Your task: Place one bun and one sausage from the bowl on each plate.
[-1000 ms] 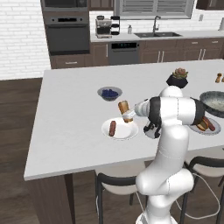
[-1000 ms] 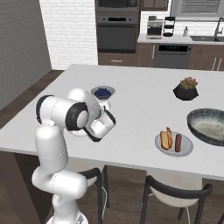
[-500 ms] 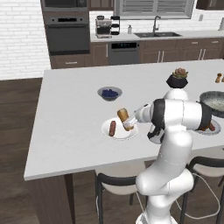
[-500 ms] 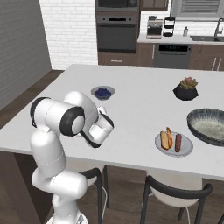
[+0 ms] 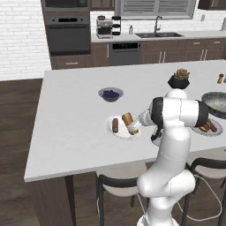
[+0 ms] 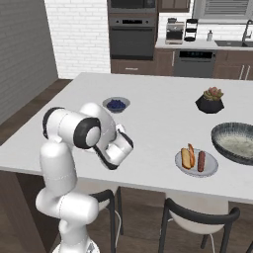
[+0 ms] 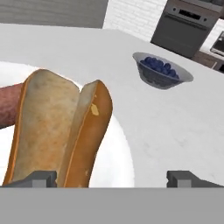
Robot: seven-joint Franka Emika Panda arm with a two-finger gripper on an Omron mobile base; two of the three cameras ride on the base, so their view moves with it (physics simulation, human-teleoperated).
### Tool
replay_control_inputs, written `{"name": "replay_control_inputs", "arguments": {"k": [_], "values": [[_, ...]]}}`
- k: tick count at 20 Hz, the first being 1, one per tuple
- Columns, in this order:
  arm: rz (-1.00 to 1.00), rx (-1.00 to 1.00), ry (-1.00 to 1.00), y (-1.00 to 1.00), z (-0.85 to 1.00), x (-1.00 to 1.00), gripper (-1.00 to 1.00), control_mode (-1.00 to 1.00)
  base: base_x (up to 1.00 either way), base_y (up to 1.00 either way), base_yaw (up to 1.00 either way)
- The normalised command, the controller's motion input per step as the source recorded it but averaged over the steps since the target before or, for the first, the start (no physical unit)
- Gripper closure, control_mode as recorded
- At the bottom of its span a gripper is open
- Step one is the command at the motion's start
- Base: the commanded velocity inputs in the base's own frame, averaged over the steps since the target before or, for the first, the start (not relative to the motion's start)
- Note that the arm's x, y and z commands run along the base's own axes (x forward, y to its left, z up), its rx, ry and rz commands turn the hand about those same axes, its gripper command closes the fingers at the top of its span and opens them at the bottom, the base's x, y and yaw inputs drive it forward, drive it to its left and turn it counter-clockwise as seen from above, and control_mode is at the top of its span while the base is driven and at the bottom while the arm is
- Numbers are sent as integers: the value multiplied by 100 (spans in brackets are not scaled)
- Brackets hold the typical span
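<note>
Reaching low over the white counter in the left base view, the arm is holding its claw just beside the near plate. On that plate a bun is lying right at the claw's tips, and a sausage is lying just beyond the bun. The small bowl of blueberries is sitting farther out past the plate. Well behind the claw, on the far side of the arm, the wide dark bowl is resting around the middle of the counter's depth, with the second plate showing just in front of it and the potted plant beyond.

In the right base view, the arm's own body is covering the claw. Well apart from the arm, the second plate is carrying a bun and a sausage side by side, the bowl is sitting just past it, and the blueberries are lying close behind the arm.

In the hand view, the claw is standing wide, its tips spread apart and gripping nothing. The split bun is lying immediately ahead of one fingertip, the sausage is lying a little past the bun's far side, and the blueberry bowl is sitting well ahead.
</note>
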Motion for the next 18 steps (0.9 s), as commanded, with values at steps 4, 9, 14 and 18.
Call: {"name": "replay_control_inputs", "arguments": {"k": [4,9,14,18], "values": [[0,0,-23,-1,-64,-21,-100,-100,0,0,0],[2,0,-24,11,-46,-20,-100,-100,0,0,0],[0,-13,-8,6,-78,-31,-100,-100,0,0,0],[0,-20,13,0,-48,-16,-100,-100,0,0,0]]}}
